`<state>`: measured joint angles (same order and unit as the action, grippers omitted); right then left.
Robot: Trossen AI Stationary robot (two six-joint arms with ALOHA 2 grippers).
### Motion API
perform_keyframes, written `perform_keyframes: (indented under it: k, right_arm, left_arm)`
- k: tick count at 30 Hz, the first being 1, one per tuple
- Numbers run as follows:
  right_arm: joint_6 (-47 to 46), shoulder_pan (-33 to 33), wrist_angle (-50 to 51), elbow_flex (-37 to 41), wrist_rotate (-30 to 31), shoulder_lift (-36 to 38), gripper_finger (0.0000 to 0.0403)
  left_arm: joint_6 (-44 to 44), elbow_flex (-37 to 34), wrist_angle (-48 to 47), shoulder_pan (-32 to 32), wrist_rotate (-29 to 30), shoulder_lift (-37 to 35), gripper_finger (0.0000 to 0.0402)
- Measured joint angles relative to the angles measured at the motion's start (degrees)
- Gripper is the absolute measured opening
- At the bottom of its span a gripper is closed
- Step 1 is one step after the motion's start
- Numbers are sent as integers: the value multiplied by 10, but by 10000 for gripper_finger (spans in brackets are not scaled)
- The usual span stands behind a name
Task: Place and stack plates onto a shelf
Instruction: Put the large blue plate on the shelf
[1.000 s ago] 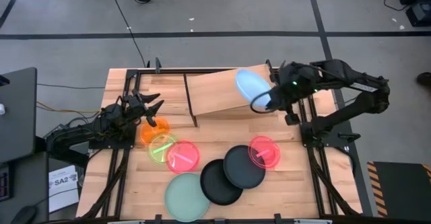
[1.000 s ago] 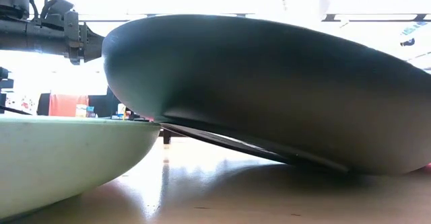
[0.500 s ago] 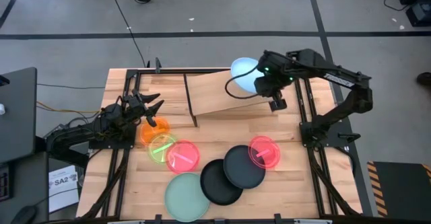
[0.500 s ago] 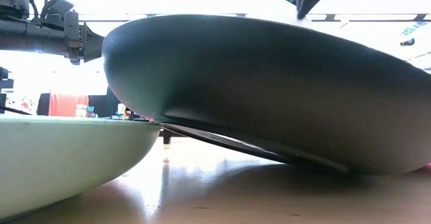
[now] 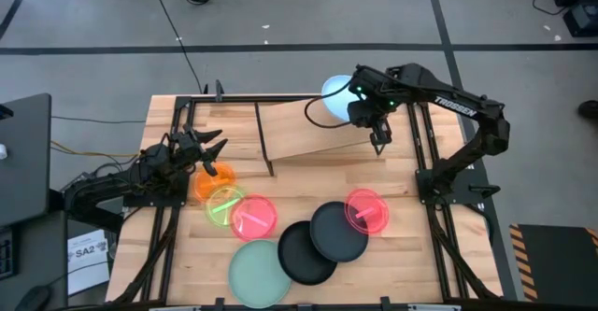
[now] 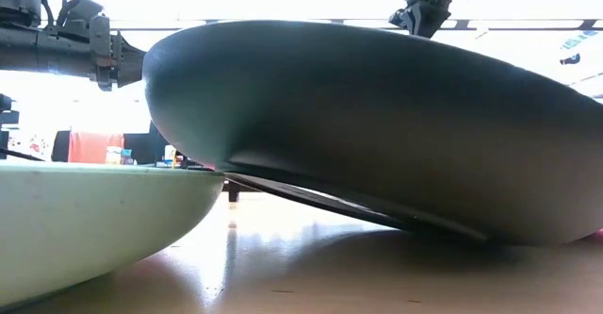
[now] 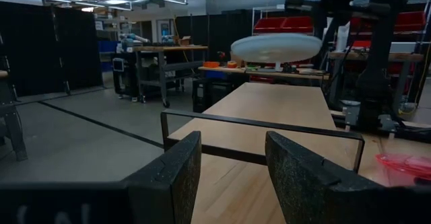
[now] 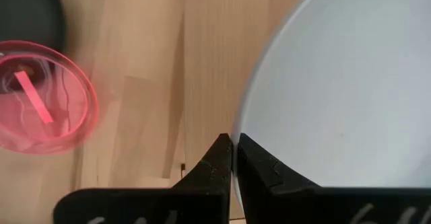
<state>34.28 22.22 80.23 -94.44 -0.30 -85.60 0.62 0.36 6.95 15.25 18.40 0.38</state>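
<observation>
My right gripper point(image 5: 363, 113) is shut on the light-blue plate point(image 5: 334, 98), which hangs over the far right part of the slanted wooden shelf point(image 5: 299, 132). In the left wrist view the plate point(image 7: 276, 47) shows edge-on, level, above the shelf point(image 7: 269, 113). My left gripper point(image 5: 213, 148) waits open at the table's left, above the orange plate point(image 5: 204, 184). Neon-green point(image 5: 224, 204), pink point(image 5: 254, 216), mint-green point(image 5: 260, 272), two black point(image 5: 304, 252) point(image 5: 338, 232) and red point(image 5: 366, 210) plates are on the tabletop, one black plate leaning on the other. My right gripper pinches the light-blue plate's rim point(image 8: 246, 126) between its two fingers, on the plate's right side. The fingers come steeply from above. The plate is lifted clear of the shelf, about level.
The shelf's black metal frame point(image 7: 262, 123) runs along its near-left end. In the low view a black plate point(image 6: 377, 135) and the mint-green plate point(image 6: 85, 220) fill the foreground. Bare tabletop point(image 5: 402, 255) lies at the near right.
My right gripper has swung toward the table's far edge and a little left, sinking and tipping further downward, with the light-blue plate still in its hold. The plate has gone from over the shelf's right edge to over its far right corner.
</observation>
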Motion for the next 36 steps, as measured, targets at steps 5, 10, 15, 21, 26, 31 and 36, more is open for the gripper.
perform_keyframes:
  k: [5,10,15,21,26,31,36]
  right_arm:
    - [0,0,-22,28,3,-2,16]
    - [0,2,-33,54,13,-5,16]
    - [0,5,-48,74,24,-5,16]
    - [0,8,-63,98,24,-5,17]
    - [0,9,-70,115,27,-5,17]
    - [0,9,-77,128,24,-5,17]
    - [0,9,-73,134,24,-5,17]
  left_arm:
    - [0,0,0,0,0,0,172]
    - [0,0,0,0,0,0,172]
    - [0,0,0,0,0,0,172]
    - [0,0,0,0,0,0,172]
    - [0,0,0,0,0,0,172]
    - [0,0,0,0,0,0,172]
    - [0,0,0,0,0,0,172]
